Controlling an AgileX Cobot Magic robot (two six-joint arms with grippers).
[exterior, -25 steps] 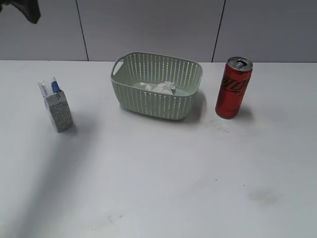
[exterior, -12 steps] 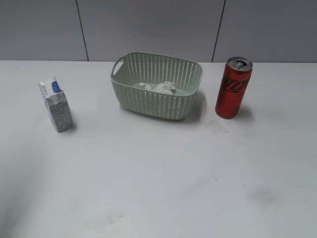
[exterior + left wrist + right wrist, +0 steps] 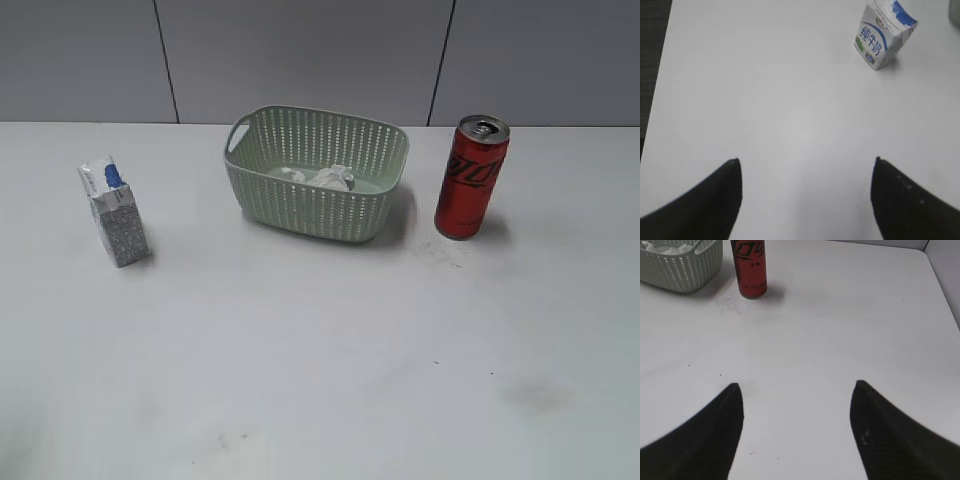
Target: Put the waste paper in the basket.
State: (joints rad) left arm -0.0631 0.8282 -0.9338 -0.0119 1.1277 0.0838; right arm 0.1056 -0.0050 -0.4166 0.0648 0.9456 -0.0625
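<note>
The pale green basket point(image 3: 315, 205) stands at the back middle of the white table. Crumpled white waste paper point(image 3: 326, 178) lies inside it. The basket's corner with paper also shows in the right wrist view point(image 3: 682, 270). My left gripper point(image 3: 806, 160) is open and empty above bare table, well short of the packet. My right gripper point(image 3: 796, 385) is open and empty above bare table, short of the red can. Neither gripper shows in the exterior view.
A white-and-blue speckled packet point(image 3: 113, 212) stands upright at the left; it also shows in the left wrist view point(image 3: 883, 35). A red can point(image 3: 471, 178) stands right of the basket and shows in the right wrist view point(image 3: 749, 267). The table's left edge point(image 3: 657, 85) borders dark floor.
A dark arm part at the exterior view's top left corner has left the view. The basket, packet and can have not moved.
</note>
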